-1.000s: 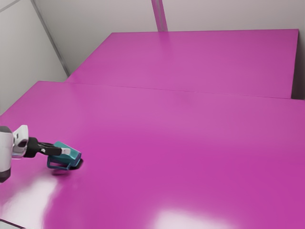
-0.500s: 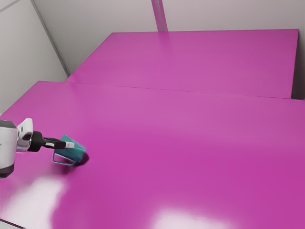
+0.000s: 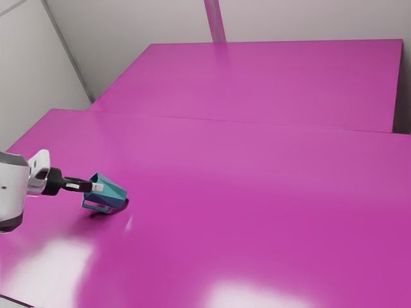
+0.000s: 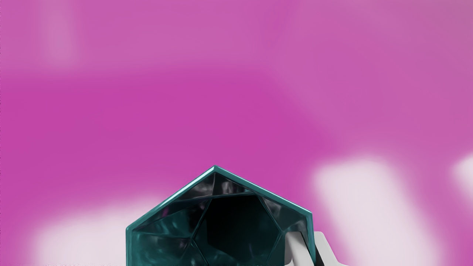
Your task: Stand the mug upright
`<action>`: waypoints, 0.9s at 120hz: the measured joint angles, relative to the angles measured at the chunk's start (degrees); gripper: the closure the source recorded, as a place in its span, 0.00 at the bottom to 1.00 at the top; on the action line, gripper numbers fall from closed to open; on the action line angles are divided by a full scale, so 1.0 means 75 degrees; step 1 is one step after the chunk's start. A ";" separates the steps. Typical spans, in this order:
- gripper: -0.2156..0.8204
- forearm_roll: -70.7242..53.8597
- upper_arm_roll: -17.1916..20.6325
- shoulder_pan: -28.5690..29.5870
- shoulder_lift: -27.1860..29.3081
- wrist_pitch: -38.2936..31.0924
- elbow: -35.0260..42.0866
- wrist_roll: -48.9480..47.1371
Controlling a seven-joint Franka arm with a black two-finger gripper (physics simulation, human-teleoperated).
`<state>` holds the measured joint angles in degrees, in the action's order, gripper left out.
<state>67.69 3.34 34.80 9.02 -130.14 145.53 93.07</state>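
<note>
At the exterior view's left, the black gripper (image 3: 96,187) reaches from the arm to a teal mug (image 3: 110,192). The mug is tilted, its opening toward the hand and its base slanting down toward the exterior view's right, with the handle on the underside. A dark shadow lies below it. In the wrist view the open mouth of the mug (image 4: 236,225) faces the camera. The gripper (image 4: 313,249) has one pale fingertip inside the mug and the other outside, pinching the wall between them.
The glossy magenta table (image 3: 257,205) stretches away to the exterior view's right. Behind it is a second magenta surface (image 3: 270,83), with pale walls (image 3: 128,25) beyond.
My hand and the mug have moved together toward the exterior view's right and slightly up in that view. The mug stays tilted, its handle still underneath.
</note>
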 joint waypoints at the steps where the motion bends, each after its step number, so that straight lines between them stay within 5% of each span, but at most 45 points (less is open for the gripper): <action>1: 0.96 -0.0002 0.0003 0.0001 0.0000 -0.0004 -0.0001 -0.0009; 29: 0.97 -0.0437 0.0299 0.0015 0.0001 -0.0070 -0.0431 -0.0335; 77: 0.97 -0.4495 0.1443 -0.0050 0.0324 -0.0019 -0.1091 -0.2891; 108: 0.97 -0.6526 0.1202 -0.1159 0.0259 0.0323 -0.1592 -0.4868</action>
<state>18.75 12.35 26.11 10.96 -127.72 133.59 56.55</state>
